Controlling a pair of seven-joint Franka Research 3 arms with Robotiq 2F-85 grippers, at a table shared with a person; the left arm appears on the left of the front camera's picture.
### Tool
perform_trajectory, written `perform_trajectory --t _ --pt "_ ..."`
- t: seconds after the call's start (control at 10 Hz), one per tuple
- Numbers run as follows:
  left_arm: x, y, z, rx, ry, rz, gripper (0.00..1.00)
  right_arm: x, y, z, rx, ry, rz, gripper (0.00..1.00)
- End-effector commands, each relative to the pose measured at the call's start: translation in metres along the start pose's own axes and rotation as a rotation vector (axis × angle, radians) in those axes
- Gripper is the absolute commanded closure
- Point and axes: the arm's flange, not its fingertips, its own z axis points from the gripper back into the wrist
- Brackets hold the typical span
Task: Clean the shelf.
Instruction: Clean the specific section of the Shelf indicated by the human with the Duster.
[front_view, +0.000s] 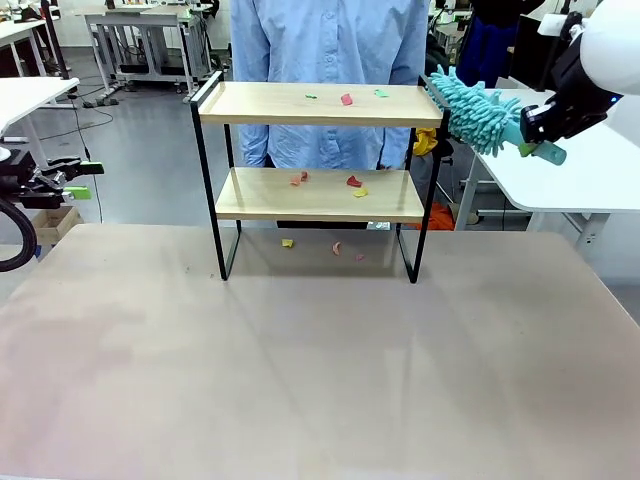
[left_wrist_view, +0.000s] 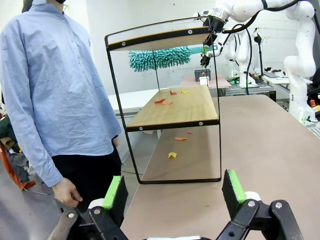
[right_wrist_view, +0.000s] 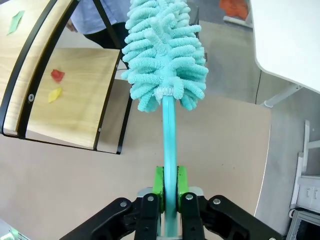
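Shelf (front_view: 320, 105) long axis left-right, front facing robot. Right gripper (right_wrist_view: 169, 176) clamps duster (front_view: 475, 110) handle, head pointing at top board's right end. Left gripper (left_wrist_view: 173, 192) spread wide.

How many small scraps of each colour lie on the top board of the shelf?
Green scraps: 2
Red scraps: 1
Total on the top board of the shelf: 3
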Motion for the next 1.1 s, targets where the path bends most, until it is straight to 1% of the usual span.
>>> perform_trajectory --t 0.0,0.4,0.5,0.7,0.8,0.9,1.0 --pt "0.004 0.000 -0.001 -0.001 0.001 -0.004 0.00 0.000 -0.001 0.001 -0.002 -0.005 0.011 1.00" --pt "0.004 0.000 -0.001 -0.001 0.001 -0.004 0.00 0.000 -0.001 0.001 -0.002 -0.005 0.011 1.00" --pt "0.004 0.000 -0.001 -0.001 0.001 -0.004 0.00 0.000 0.000 0.000 0.000 0.000 0.000 0.87" --pt "0.004 0.000 -0.001 -0.001 0.001 -0.004 0.00 -0.022 -0.031 0.040 -0.026 0.062 0.154 0.87" --pt "0.004 0.000 -0.001 -0.001 0.001 -0.004 0.00 -0.031 -0.047 0.055 -0.048 0.110 0.219 0.87" --pt "0.004 0.000 -0.001 -0.001 0.001 -0.004 0.00 -0.040 -0.061 0.067 -0.080 0.186 0.305 0.87" --pt "0.004 0.000 -0.001 -0.001 0.001 -0.004 0.00 -0.055 -0.070 0.079 -0.112 0.299 0.409 0.87"
